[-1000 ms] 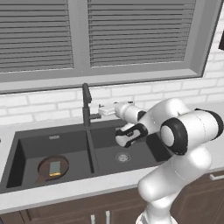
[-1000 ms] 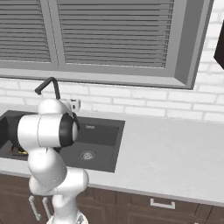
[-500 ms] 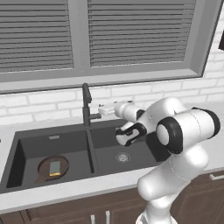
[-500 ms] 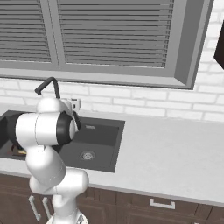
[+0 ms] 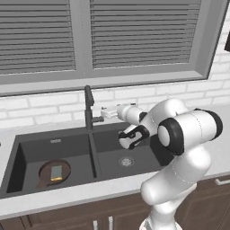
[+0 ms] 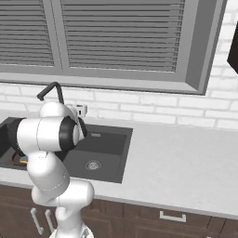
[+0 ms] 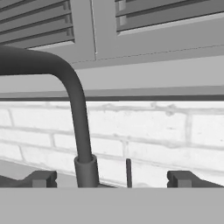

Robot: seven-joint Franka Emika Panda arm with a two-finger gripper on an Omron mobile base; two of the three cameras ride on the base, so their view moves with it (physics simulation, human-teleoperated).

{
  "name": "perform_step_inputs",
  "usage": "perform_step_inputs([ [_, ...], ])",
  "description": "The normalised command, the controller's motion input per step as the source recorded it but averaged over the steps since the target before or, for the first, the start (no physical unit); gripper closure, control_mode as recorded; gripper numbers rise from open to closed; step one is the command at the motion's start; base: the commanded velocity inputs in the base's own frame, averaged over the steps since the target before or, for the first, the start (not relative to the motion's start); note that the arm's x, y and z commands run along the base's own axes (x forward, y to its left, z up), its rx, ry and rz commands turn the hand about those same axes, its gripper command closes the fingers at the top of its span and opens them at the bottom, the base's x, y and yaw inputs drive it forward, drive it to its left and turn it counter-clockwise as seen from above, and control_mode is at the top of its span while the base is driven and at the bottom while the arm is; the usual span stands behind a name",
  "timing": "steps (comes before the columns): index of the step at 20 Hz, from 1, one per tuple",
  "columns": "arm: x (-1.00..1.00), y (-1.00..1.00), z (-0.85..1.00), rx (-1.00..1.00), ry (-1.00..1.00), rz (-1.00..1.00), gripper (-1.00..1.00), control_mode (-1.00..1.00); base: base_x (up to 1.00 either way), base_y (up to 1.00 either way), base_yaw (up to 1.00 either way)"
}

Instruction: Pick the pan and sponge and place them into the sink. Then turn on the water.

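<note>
Your pincer (image 7: 111, 179) gapes wide and empty at the faucet (image 5: 88, 108) base. Pan (image 5: 54, 172) and sponge (image 5: 56, 172) lie in the sink's (image 5: 27, 152) left basin. Closing off-centre could miss the thin lever (image 7: 128, 173).

The sink (image 5: 27, 148) looks like matt dark grey composite, with a shiny round metal drain (image 5: 126, 161) in the right basin. The faucet (image 7: 78, 109) is smooth matt black metal. The pan (image 5: 47, 171) has a dull dark brown finish; the sponge (image 5: 55, 172) on it shows a soft grey-green face over a yellow layer. The worktop (image 6: 186, 162) is pale, smooth, faintly speckled stone. The wall (image 7: 166, 127) is rough white brick. The cabinet fronts (image 6: 139, 223) are dark wood with metal handles.
</note>
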Motion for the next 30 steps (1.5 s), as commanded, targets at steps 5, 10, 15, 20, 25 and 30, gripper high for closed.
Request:
perform_step_inputs([
  [5, 0.00, 0.00, -0.07, 0.00, 0.00, 0.00, -1.00, -1.00, 0.00, 0.00, 0.00],
  [10, 0.00, 0.00, -0.08, 0.00, 0.00, 0.00, -1.00, -1.00, 0.00, 0.00, 0.00],
  [15, 0.00, 0.00, -0.07, 0.00, 0.00, 0.00, -1.00, -1.00, 0.00, 0.00, 0.00],
  [20, 0.00, 0.01, 0.00, 0.00, 0.05, 0.00, -1.00, -1.00, 0.00, 0.00, 0.00],
  [25, 0.00, 0.00, -0.03, 0.00, 0.05, -0.01, -1.00, -1.00, 0.00, 0.00, 0.00],
  [30, 0.10, 0.00, -0.04, 0.00, 0.03, -0.05, -1.00, -1.00, 0.00, 0.00, 0.00],
])
